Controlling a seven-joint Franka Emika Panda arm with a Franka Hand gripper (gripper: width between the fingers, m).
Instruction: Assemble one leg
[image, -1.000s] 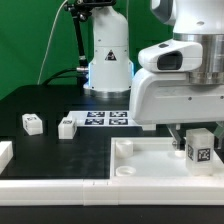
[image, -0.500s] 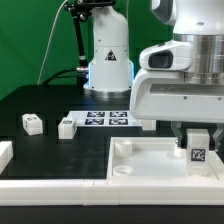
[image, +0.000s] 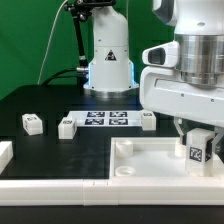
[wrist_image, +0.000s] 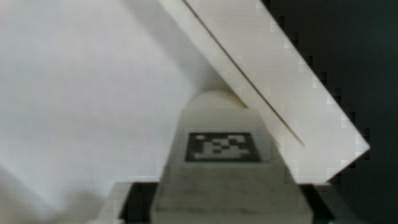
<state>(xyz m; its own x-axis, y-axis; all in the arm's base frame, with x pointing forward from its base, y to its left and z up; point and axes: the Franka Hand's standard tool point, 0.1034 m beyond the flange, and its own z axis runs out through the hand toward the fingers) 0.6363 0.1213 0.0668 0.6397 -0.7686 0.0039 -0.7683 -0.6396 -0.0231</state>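
The leg (image: 199, 149), a small white post with a black-and-white tag on one face, stands upright between the fingers (image: 180, 131); in the wrist view its tag (wrist_image: 221, 146) sits just beyond the fingertips.

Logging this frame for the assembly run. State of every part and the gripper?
gripper: shut on the leg, over the white panel
leg: held upright, tag facing the exterior camera
white panel: flat on the table, recess up
three small white parts: loose on the table, untouched
marker board: flat on the table
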